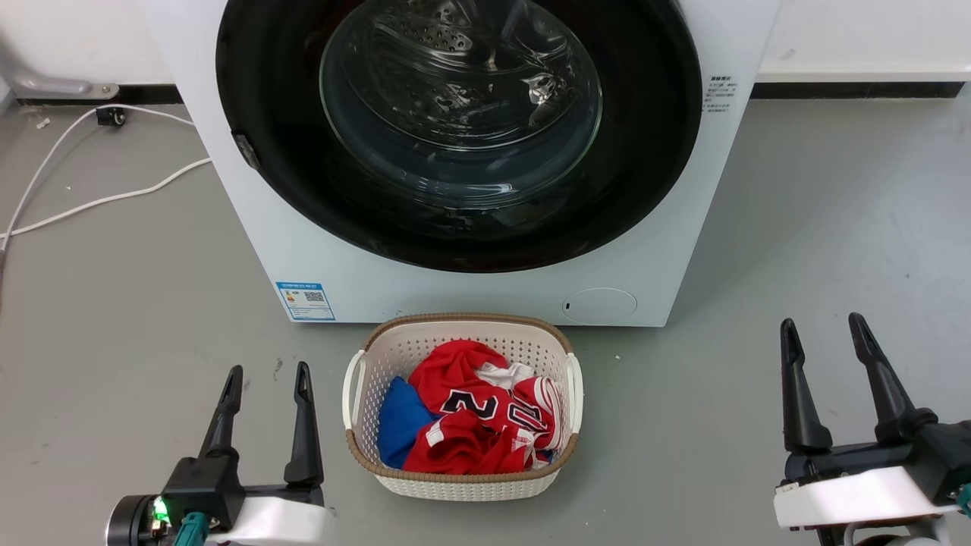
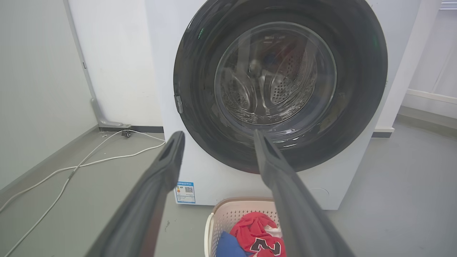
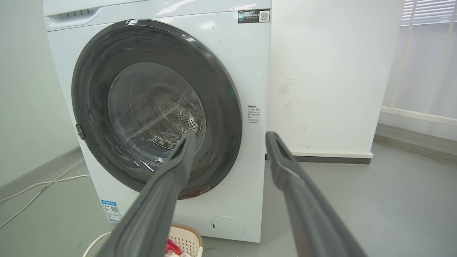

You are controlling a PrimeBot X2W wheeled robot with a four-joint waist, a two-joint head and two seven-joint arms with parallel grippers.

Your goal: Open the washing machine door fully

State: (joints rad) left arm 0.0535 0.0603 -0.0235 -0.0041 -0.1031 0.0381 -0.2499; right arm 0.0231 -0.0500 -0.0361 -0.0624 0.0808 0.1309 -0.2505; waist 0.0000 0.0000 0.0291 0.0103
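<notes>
Since the washing machine door sits shut flush on the machine, well ahead of both pincers, I'd say nothing's begun. Left pincer and right pincer hang spread wide and empty, laundry basket between them. Grey tab on the door's rim is on the left pincer's side, so probably that one reaches.

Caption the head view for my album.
Left tool and right tool, both open, flank a laundry basket before the closed washing machine door.
</notes>
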